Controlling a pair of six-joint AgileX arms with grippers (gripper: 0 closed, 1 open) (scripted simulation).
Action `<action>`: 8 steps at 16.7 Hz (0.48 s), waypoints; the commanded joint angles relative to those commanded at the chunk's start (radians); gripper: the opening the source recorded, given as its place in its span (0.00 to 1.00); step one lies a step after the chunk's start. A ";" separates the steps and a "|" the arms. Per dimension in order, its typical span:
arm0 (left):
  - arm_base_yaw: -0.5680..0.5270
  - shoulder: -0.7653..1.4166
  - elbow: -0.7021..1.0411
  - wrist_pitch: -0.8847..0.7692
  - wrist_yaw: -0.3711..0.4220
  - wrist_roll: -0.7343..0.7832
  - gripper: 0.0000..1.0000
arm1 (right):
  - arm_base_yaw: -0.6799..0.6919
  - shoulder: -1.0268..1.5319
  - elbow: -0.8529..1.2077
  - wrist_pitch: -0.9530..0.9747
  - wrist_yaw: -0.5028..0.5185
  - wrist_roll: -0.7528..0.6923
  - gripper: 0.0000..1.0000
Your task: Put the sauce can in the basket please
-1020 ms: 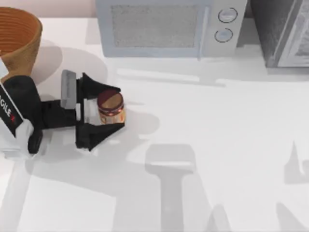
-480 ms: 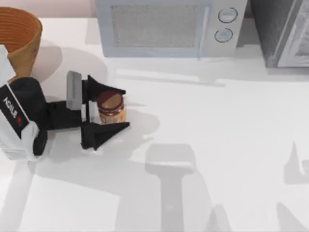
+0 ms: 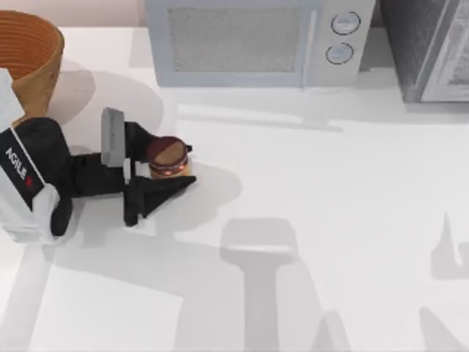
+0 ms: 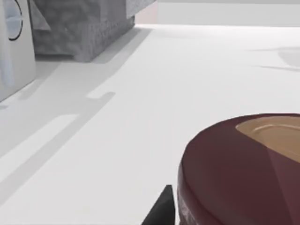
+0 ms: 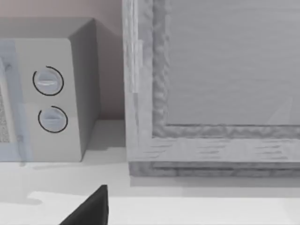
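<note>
1 white table (image 3: 330, 220), microwave (image 3: 256, 40) behind.

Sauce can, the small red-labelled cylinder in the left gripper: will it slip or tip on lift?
The small upright sauce can with dark brown top looks rigid, so it probably won't deform. Its smooth round wall may twist between the left gripper fingers. It is short and squat, so tipping seems unlikely, though on its side it would roll.

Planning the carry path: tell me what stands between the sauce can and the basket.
Only the left arm itself. The left gripper is closed on the sauce can, and its arm lies between can and basket at the table's far left. No other object blocks.
</note>
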 joint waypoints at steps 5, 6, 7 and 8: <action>0.000 0.000 0.000 0.000 0.000 0.000 0.00 | 0.000 0.000 0.000 0.000 0.000 0.000 1.00; 0.000 0.000 0.000 0.000 0.000 0.000 0.00 | 0.000 0.000 0.000 0.000 0.000 0.000 1.00; 0.000 0.000 0.000 0.000 0.000 0.000 0.00 | 0.000 0.000 0.000 0.000 0.000 0.000 1.00; 0.000 0.000 0.000 0.000 0.000 0.000 0.00 | 0.000 0.000 0.000 0.000 0.000 0.000 1.00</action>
